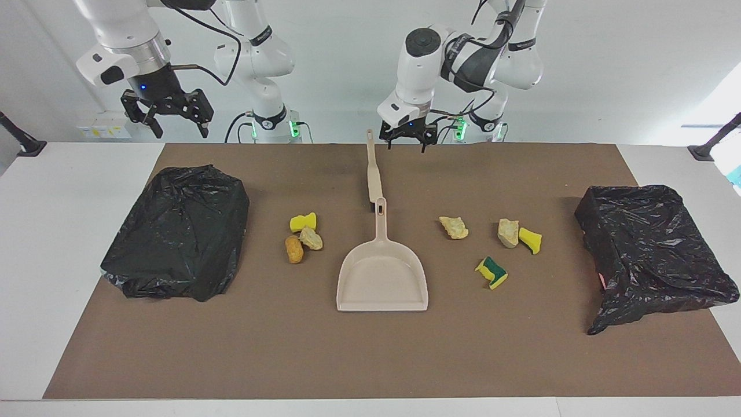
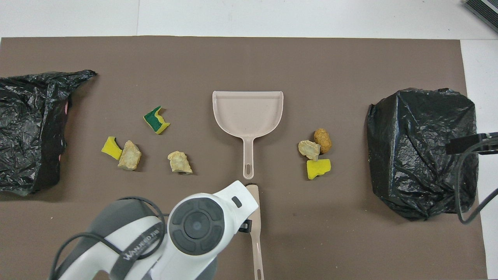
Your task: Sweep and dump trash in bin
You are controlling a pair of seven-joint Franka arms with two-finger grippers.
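Left gripper (image 1: 407, 141), jaws open, hangs at top centre just beside the brush (image 1: 374, 171), whose handle runs lengthwise toward the dustpan (image 1: 382, 278).

Left gripper (image 1: 407, 139) open, raised beside brush (image 1: 374, 171) handle. Right gripper (image 1: 168, 113) open, high over bag (image 1: 176, 230). Dustpan (image 1: 382, 275) touching brush end.

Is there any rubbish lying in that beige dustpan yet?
No, the dustpan is bare inside, and all seven scraps lie on the brown mat to either side of it.
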